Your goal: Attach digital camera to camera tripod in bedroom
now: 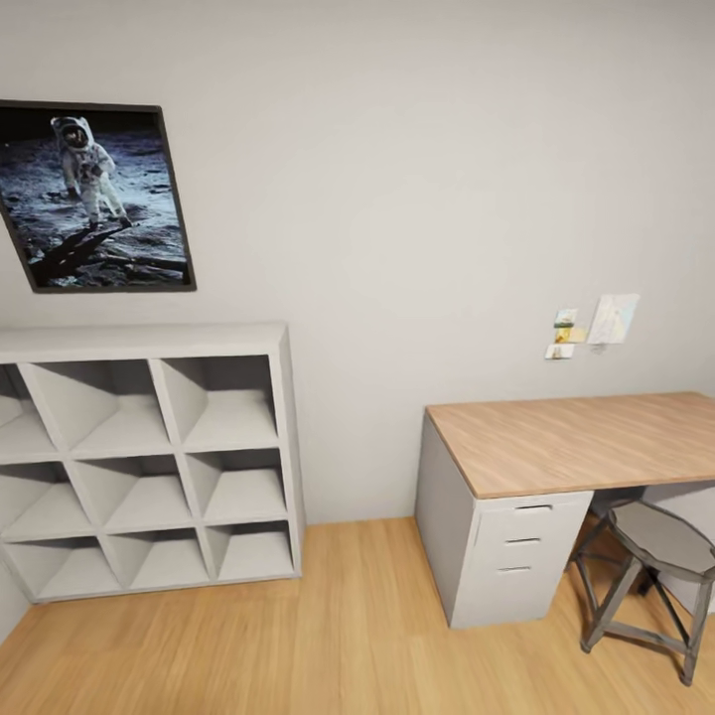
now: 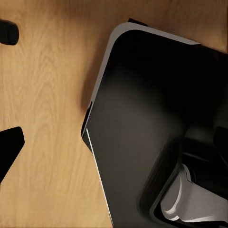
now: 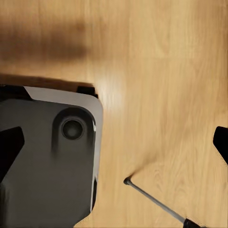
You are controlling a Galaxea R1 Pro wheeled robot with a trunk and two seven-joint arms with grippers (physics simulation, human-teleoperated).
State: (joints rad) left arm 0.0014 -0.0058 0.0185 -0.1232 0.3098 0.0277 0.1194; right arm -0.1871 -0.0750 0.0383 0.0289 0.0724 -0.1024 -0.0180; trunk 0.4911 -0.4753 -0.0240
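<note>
Two tools: my left tool [image 2: 7, 90] and my right tool [image 3: 114, 147] both hang over the wood floor [image 3: 161, 71]. Dark tips show at the far edges of each wrist view, wide apart, so both look spread. Nothing is between them.
Right under me: my own dark and grey base [image 2: 142, 123] sits on the floor. A thin grey tripod leg stands on the floor near my right tool.
Task so far: I think nothing is done yet. I hold no camera. From where I stand I see a leg of the tripod but no camera, so I do not know where the camera is. I must find the camera, pick it up, and fix it on the tripod.
Floor: light wood planks [image 1: 328, 636], bare in front of me.
Bench: a white bench with a wood top [image 1: 586, 437] and three drawers stands ahead on my right. Its top is bare.
Stool: a short grey metal stool [image 1: 655, 586] stands just beside the bench, partly under it.
Shelf: a white cube shelf [image 1: 149, 457] stands ahead on my left, against the wall.
Wall: light grey. An astronaut picture [image 1: 89, 199] hangs above the shelf. Small paper notes [image 1: 594, 326] are stuck above the bench.
</note>
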